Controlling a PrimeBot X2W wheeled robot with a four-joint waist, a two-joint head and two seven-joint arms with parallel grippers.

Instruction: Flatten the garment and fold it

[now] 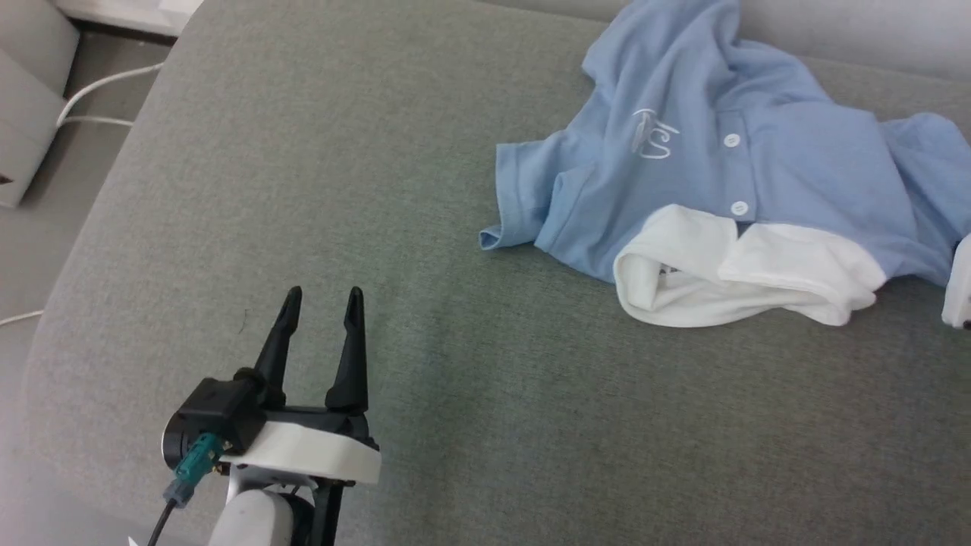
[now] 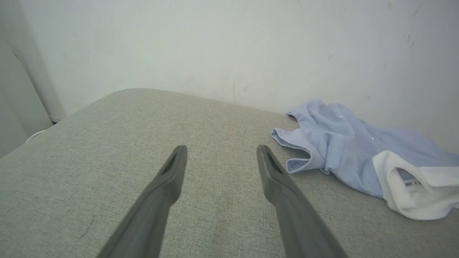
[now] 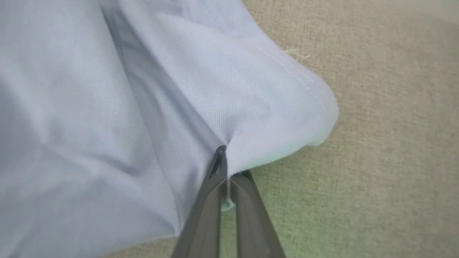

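The garment (image 1: 705, 152), a light blue polo shirt with a white collar (image 1: 743, 265) and white buttons, lies crumpled at the right of the grey cushion (image 1: 379, 227). It also shows at the right of the left wrist view (image 2: 344, 150). My left gripper (image 1: 322, 299) hovers open over bare cushion, well to the left of the shirt, its fingers (image 2: 168, 179) spread with nothing between them. In the right wrist view my right gripper (image 3: 224, 161) is shut on a pinch of the blue fabric (image 3: 143, 107) near a hemmed edge, the cloth puckering at the fingertips.
A white wall (image 2: 229, 46) rises behind the cushion. Past the cushion's left edge is the floor with white cables (image 1: 91, 91) and a pale box (image 1: 23, 136). A white part of my right arm (image 1: 957, 284) shows at the right edge.
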